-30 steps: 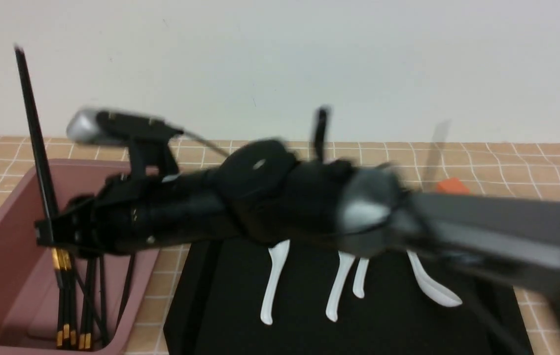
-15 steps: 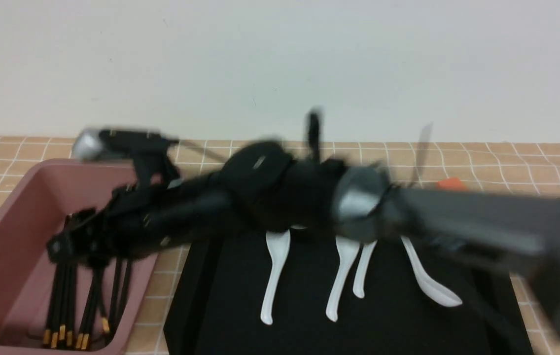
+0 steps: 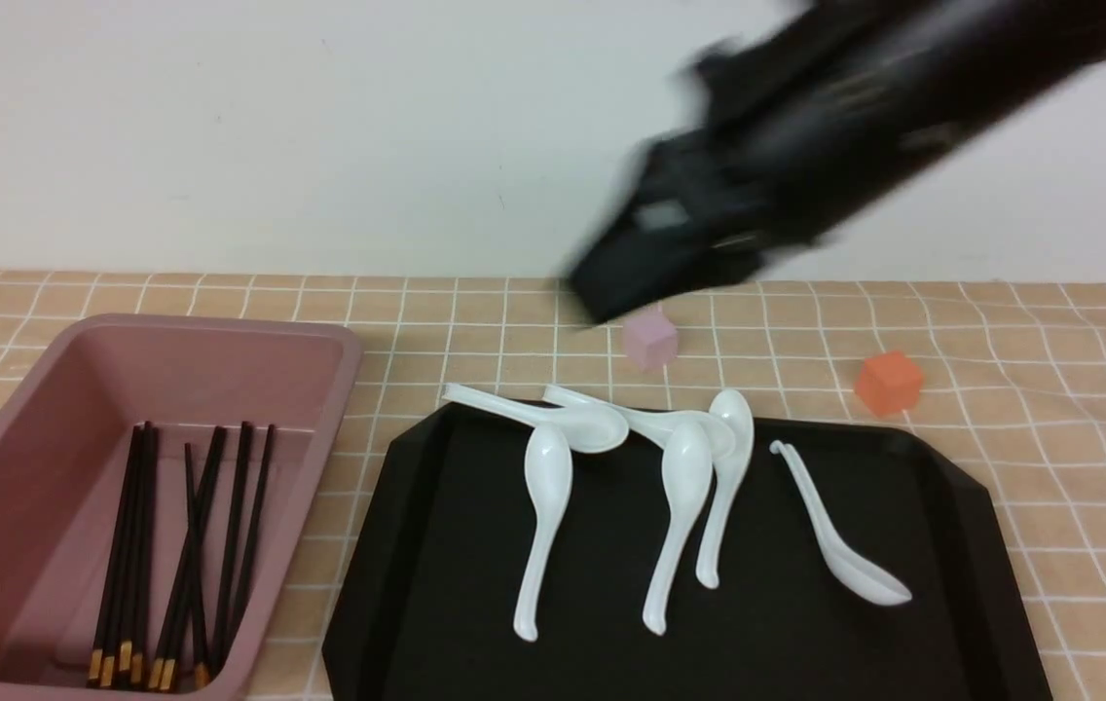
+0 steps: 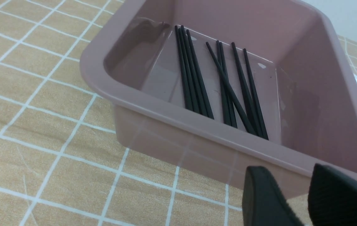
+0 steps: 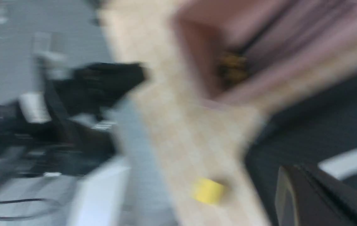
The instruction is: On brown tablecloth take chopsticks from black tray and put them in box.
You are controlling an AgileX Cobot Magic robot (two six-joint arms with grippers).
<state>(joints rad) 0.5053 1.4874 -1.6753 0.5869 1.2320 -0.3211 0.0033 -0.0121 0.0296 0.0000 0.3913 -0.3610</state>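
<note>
Nearest to the robot, the chopsticks point(image 3: 139, 555) lie inside the pink box point(image 3: 18, 438), on the left, with their gold bands at the near end; one stick crosses over others. Beside the box, the black tray point(image 3: 631, 623) rests on the brown tablecloth point(image 3: 1088, 506) and carries only white spoons point(image 3: 543, 477). The left jaws point(image 4: 287, 188) are spread a little, with a gap between them. The right jaws point(image 5: 304, 175) are pressed together and hold nothing, blurred above the surface. Farther away, beyond the tray, sit a pink cube point(image 3: 650, 341) and an orange cube point(image 3: 889, 383).
</note>
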